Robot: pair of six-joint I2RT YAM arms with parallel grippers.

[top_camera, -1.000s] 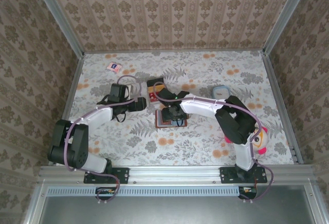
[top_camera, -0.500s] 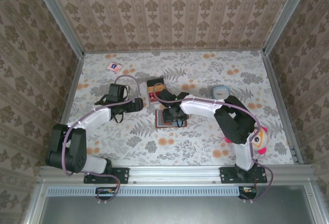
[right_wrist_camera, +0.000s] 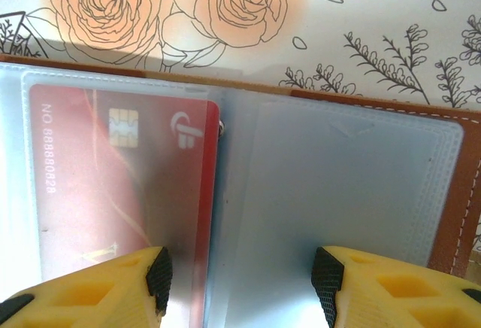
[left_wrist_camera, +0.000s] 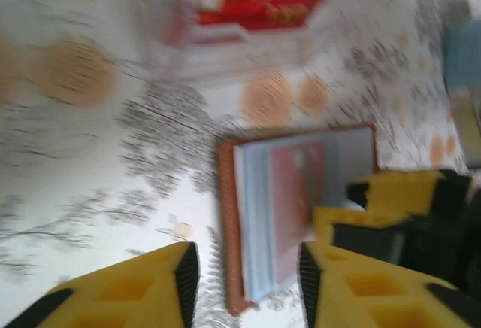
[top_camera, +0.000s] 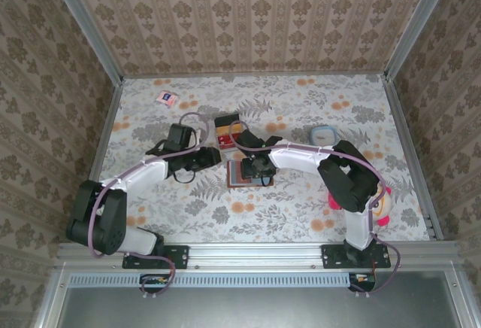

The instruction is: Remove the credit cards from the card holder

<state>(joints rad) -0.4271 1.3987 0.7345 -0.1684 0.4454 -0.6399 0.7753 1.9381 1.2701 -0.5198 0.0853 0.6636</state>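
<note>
The white tabletop with grey leaves and orange flowers (top_camera: 301, 208) has tall walls of brown flowery wallpaper (top_camera: 255, 19) behind it and at both sides. A grey metal rail (top_camera: 255, 251) runs along its near edge.

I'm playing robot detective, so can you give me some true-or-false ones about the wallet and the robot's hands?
1. The card holder lies open on the table. True.
2. A red card with a chip sits in a clear sleeve. True.
3. The left hand holds a card. False: its fingers are apart with nothing between them.
4. The pink-and-white packet lies inside the card holder. False: it lies near the table's far left corner.
5. The right hand is over the open card holder. True.
</note>
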